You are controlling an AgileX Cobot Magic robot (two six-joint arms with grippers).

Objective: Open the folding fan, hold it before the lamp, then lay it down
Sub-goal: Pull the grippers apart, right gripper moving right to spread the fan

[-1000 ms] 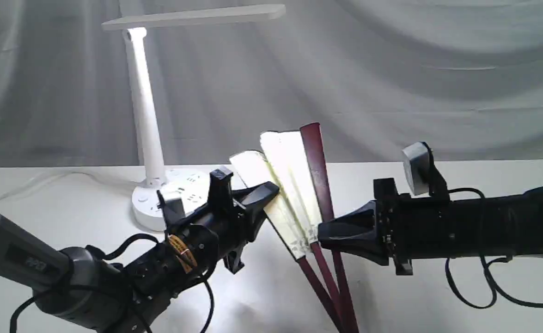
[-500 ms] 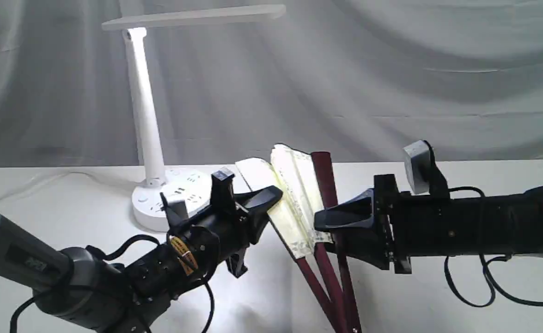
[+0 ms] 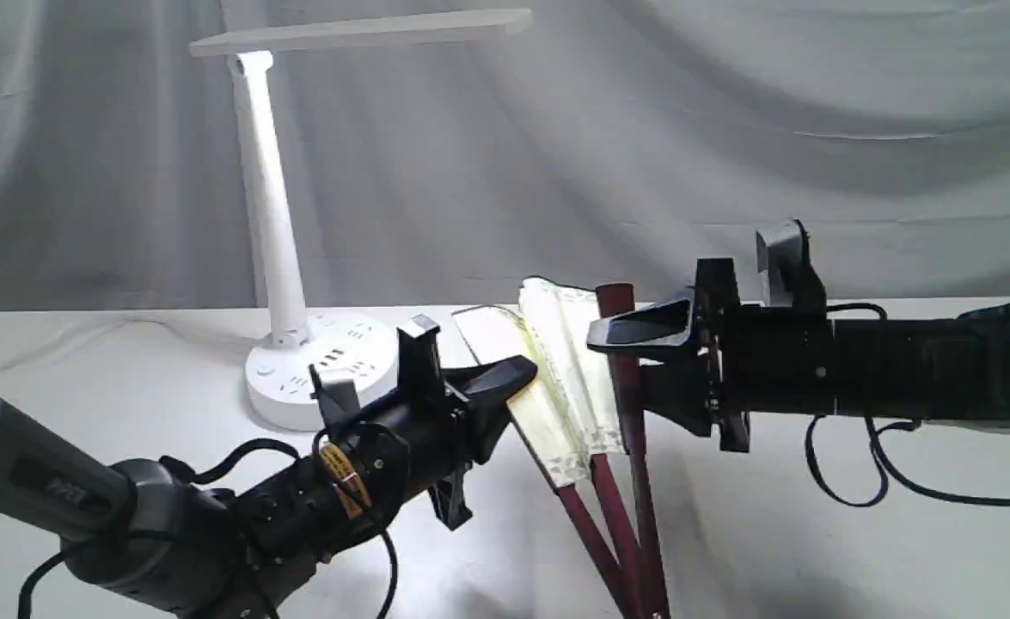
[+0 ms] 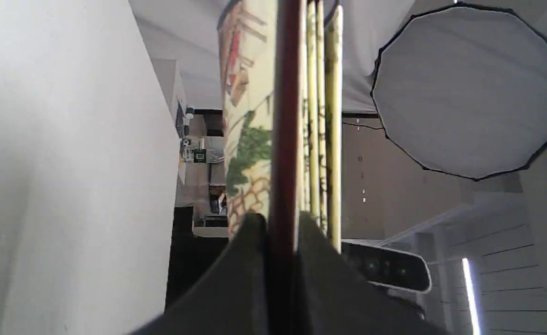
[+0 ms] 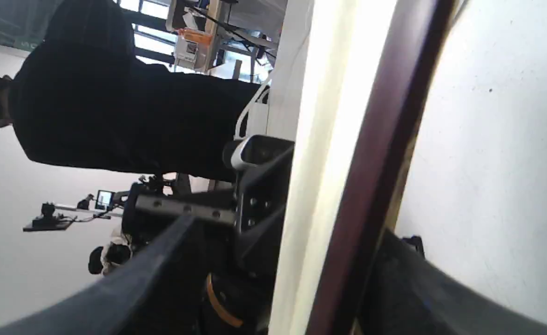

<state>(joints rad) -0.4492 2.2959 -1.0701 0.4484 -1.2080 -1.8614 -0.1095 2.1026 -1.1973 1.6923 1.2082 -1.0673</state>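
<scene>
Although the folding fan (image 3: 569,378) is only partly spread, several stiff pleats of its cream paper leaf are visible, with a patterned border along the lower edge. Slim, smooth, dark maroon wooden ribs converge downward toward the bottom edge of the exterior view. The fan stands tilted above the counter (image 3: 814,533), between the two arms and just to the right of the lamp's base. Whether its pivot end rests on the counter cannot be told.

The left claw (image 3: 513,378) is clamped tight on the fan's left side. In the left wrist view its two dark, tapered fingers (image 4: 250,242) pinch one maroon rib, with the painted leaf beside it.

The right claw (image 3: 621,370) is spread wide. The fan's right outer rib (image 5: 380,139) passes between its jaws, close to one finger and well apart from the other.

The lamp (image 3: 268,206) is matte white plastic, with a round base bearing sockets, a slim tall stem and a flat bar head. Behind it hangs a draped grey cloth (image 3: 728,129). The counter is plain and white.
</scene>
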